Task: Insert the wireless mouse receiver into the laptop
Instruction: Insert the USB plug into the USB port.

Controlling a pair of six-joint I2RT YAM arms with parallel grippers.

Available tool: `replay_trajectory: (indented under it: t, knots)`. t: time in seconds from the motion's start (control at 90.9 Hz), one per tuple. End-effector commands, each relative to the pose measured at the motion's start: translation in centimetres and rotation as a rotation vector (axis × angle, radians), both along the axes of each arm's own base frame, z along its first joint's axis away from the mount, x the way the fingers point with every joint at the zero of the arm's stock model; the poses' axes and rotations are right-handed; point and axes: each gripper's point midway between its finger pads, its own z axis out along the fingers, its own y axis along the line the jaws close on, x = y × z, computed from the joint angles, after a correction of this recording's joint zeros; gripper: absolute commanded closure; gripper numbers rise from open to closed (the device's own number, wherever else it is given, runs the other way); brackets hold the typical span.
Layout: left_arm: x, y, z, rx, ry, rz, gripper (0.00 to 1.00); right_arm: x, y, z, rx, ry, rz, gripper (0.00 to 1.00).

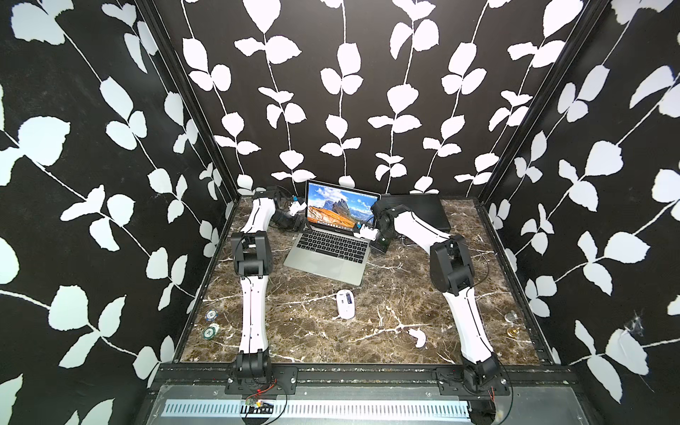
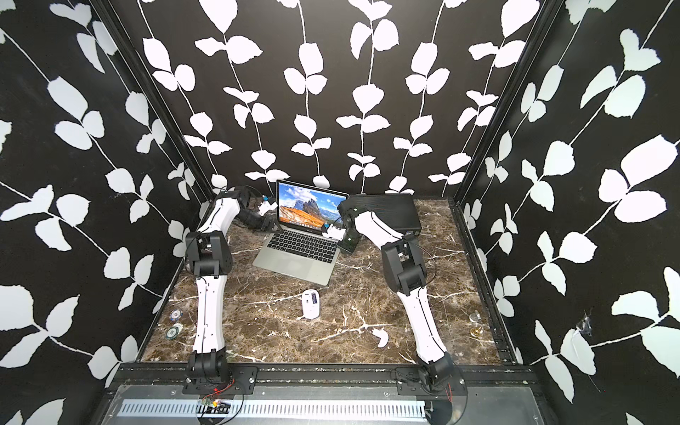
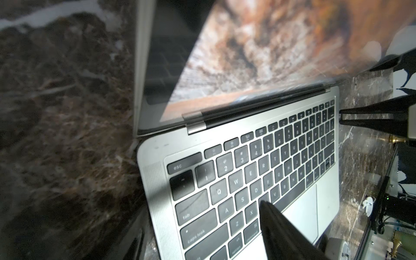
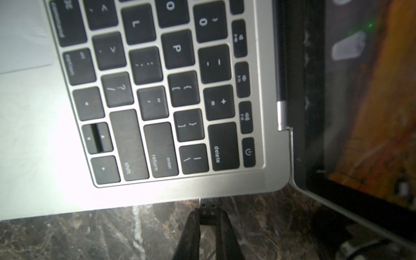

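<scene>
The silver laptop (image 1: 331, 257) (image 2: 298, 259) stands open at the back of the table, its screen showing an orange mountain picture. My right gripper (image 4: 208, 210) (image 1: 372, 245) is shut on the small black receiver (image 4: 208, 206). The receiver's metal end sits right at the laptop's (image 4: 202, 186) right side edge, near the delete key. My left gripper (image 3: 200, 213) (image 1: 300, 225) is open and straddles the laptop's (image 3: 247, 126) left edge, with one finger (image 3: 274, 225) over the keys. The white wireless mouse (image 1: 345, 304) (image 2: 311, 304) lies in front of the laptop, away from both grippers.
A loose white curved cover (image 1: 418, 336) lies at the front right. A flat black case (image 1: 415, 209) sits behind the right arm. Two chips (image 1: 209, 323) rest by the left edge, and small metal pieces (image 1: 511, 323) by the right edge.
</scene>
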Motion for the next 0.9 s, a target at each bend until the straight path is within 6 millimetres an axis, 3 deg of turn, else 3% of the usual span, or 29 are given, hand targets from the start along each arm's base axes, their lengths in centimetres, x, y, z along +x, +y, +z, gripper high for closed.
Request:
replay_trajectory:
  t: [0.0,0.891]
  knots:
    - [-0.6,-1.0,-0.8,-0.016,0.026,-0.028,0.22,0.1,0.5,2.1,0.040,-0.026,0.013,1.00]
    - [-0.7,-1.6,-0.4,-0.044,0.030,-0.032,0.23,2.2,2.3,1.1,0.091,-0.089,0.029,1.00]
